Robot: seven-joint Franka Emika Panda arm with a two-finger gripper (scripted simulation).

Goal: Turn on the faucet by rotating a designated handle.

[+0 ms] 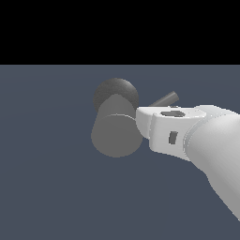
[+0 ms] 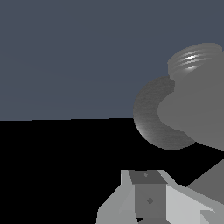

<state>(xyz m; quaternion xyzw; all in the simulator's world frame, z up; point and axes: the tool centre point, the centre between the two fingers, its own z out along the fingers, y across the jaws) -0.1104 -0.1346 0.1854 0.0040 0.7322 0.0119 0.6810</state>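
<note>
White robot arm (image 1: 213, 150): nearest the camera, entering from the exterior view's right, wrist end beside the cylinder's side. Gripper (image 2: 151, 199): one grey finger (image 2: 149, 194) visible in wrist view; whether open or closed cannot be told. Faucet (image 1: 116, 133): thick matte grey cylinder, flat round end face toward the exterior camera, centre of view; darker rounded base (image 1: 116, 91) behind. Handle (image 1: 165, 100): thin rod, slanting out behind the wrist, partly hidden; contact with gripper not discernible. Floor (image 1: 47, 164): plain blue-grey.
</note>
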